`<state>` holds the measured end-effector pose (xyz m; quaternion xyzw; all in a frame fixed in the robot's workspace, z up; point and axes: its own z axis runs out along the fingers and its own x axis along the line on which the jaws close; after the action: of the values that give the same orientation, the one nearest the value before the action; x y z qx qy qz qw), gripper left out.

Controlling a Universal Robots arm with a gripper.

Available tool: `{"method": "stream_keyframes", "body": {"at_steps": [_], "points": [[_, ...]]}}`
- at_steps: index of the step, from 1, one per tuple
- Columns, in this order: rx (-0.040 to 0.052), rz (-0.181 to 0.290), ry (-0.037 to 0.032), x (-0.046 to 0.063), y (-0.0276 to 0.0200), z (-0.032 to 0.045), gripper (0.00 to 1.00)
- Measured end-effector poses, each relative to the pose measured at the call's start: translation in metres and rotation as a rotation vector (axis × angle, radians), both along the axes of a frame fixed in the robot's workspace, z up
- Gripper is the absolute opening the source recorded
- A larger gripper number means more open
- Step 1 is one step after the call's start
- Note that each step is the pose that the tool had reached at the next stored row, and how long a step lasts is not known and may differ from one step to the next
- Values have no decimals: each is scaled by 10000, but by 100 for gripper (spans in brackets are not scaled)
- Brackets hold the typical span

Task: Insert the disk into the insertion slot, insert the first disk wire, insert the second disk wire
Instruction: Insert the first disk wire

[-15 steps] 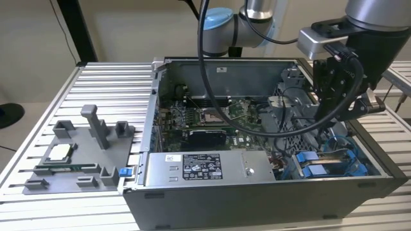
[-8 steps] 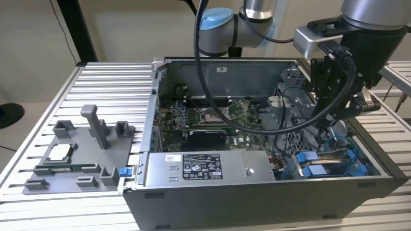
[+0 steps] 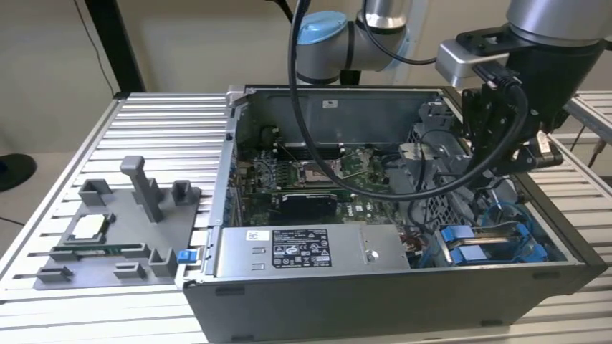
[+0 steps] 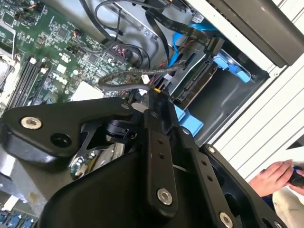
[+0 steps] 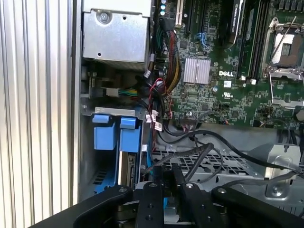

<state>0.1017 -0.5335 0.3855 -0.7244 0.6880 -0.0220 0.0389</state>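
End effector [image 4: 158,97] clamps a grey wire [image 4: 128,72] near the disk [image 4: 192,88] inside the insertion slot [image 4: 228,99].

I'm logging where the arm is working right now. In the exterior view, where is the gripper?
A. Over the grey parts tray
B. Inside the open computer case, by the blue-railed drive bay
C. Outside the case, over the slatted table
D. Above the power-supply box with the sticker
B: the gripper hangs inside the computer case at the exterior view's right, close to the insertion slot, while the parts tray lies outside the case at the left.
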Motion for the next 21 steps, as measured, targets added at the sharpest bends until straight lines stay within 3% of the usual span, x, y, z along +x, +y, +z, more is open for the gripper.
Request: {"method": "stream_keyframes", "body": {"at_steps": [4, 7, 21], "points": [[0, -1, 0, 0, -2, -4, 0], [0, -2, 0, 3, -30, -7, 0], [0, -2, 32, 151, -325, -24, 0]]}}
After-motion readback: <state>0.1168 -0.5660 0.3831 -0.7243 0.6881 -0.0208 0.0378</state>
